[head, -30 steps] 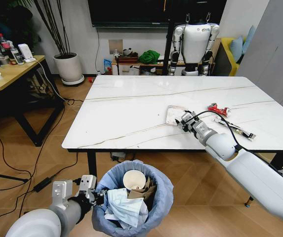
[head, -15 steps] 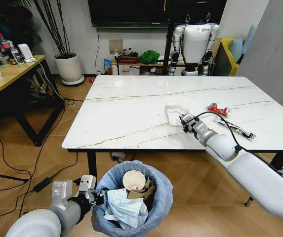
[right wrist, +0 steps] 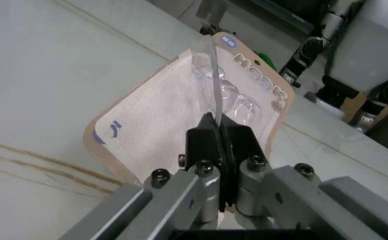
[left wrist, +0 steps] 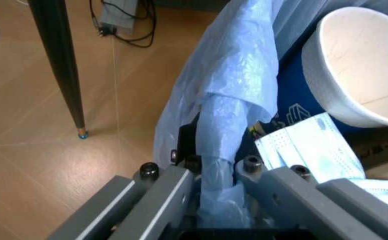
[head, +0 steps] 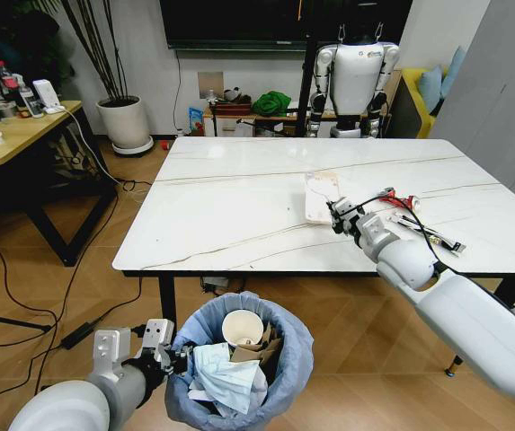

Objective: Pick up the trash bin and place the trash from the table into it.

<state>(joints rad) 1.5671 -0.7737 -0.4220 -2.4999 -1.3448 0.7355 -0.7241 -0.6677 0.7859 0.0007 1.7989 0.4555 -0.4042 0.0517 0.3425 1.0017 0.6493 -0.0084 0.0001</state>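
Right gripper (right wrist: pixel 219 131) over counter (head: pixel 239 202): fingers (right wrist: pixel 237 145) pinched on thin edge of blister card (right wrist: pixel 180 112), card tilted up ahead of fingertips, far edge possibly touching counter. Crushed red can and long packet (head: pixel 432 235) on counter beside right arm. Left gripper (left wrist: pixel 217 172) low at bin-rim height: fingers (left wrist: pixel 180 185) clamped on blue-bag rim of bin (head: pixel 239 373). Paper cup (left wrist: pixel 361 65) and mask (left wrist: pixel 314 150) inside bin, just beyond fingertips.

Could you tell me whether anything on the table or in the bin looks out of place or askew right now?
Yes: the flat blister pack is tipped up on edge above the table, pinched by the right gripper. In the trash bin, held at its rim by the left gripper, a mask droops over the heaped litter.
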